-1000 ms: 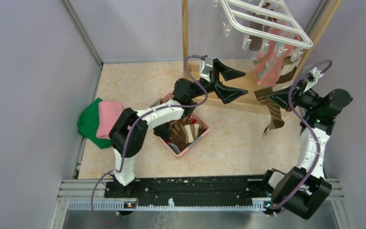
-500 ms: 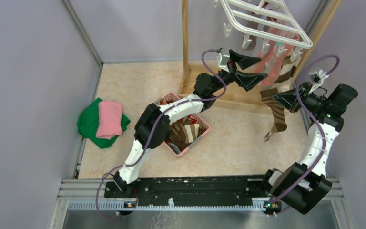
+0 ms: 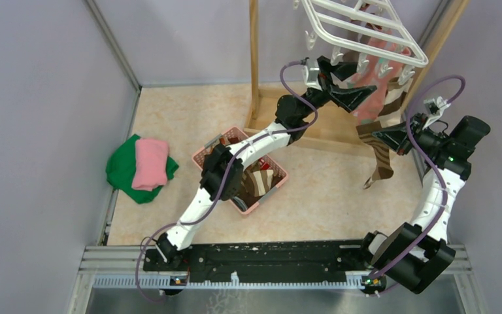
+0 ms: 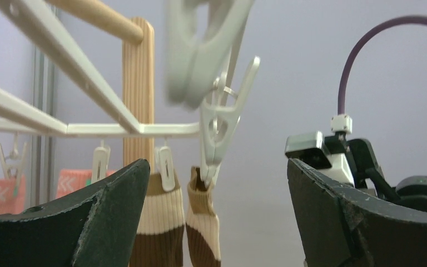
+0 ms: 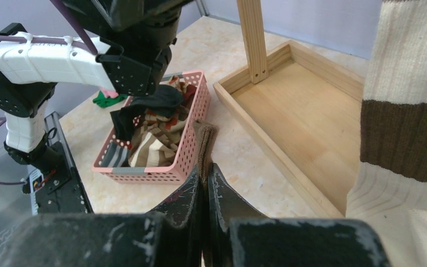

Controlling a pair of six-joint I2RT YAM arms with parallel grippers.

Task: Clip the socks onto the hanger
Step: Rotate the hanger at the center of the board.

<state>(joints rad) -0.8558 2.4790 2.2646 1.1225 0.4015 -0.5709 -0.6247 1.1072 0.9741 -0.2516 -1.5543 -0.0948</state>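
Observation:
The white hanger (image 3: 366,29) hangs at the top right, its clips dangling beneath. My left gripper (image 3: 366,77) is raised just under those clips, open and holding nothing. In the left wrist view, two brown and cream striped socks (image 4: 155,222) hang between its open fingers (image 4: 89,217), each with a clip (image 4: 217,128) on its cuff. A pink patterned sock (image 3: 371,95) hangs behind. My right gripper (image 3: 379,136) is shut on the striped sock (image 3: 380,157), which dangles below the hanger. The right wrist view shows a thin brown fabric edge (image 5: 204,144) pinched between the shut jaws.
A pink basket (image 3: 271,190) holding more socks (image 5: 155,139) sits mid-floor under the left arm. Folded green and pink cloths (image 3: 137,167) lie at the left. The wooden stand's post (image 3: 255,52) and its tray-like base (image 5: 300,105) stand below the hanger.
The left arm has stretched a bit further up and right to the hanger's clips, its jaws spreading a little wider. The right arm shifted slightly, then held still with the sock.

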